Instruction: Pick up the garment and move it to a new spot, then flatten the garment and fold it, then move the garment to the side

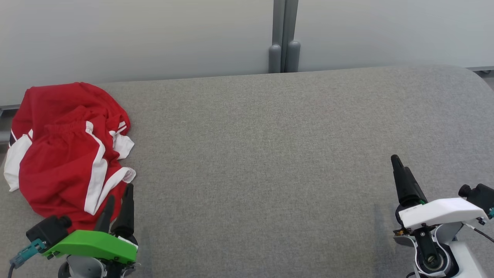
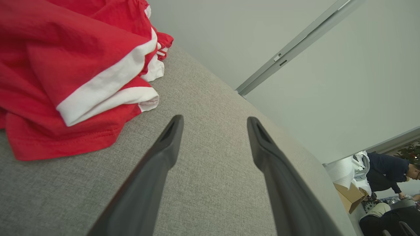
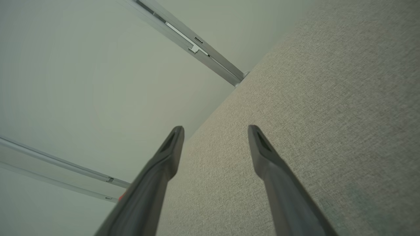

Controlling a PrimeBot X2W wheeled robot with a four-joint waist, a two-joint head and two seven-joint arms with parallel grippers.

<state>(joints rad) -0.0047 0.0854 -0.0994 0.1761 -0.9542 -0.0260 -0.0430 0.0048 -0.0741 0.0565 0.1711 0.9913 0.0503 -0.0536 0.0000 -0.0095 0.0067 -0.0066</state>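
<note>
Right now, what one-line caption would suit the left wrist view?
Open left gripper hovers empty over the grey fabric surface, beside the crumpled red-and-white garment.

Left of the left gripper (image 2: 215,119), the red-and-white garment (image 2: 65,49) ran past the wrist view's edges, and the gripper's green housing (image 1: 92,245) covered its near hem.

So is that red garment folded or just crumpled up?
Crumpled. The red garment lies in a loose heap at the left end of the grey surface, its white stripes twisted and layers bunched unevenly.
</note>
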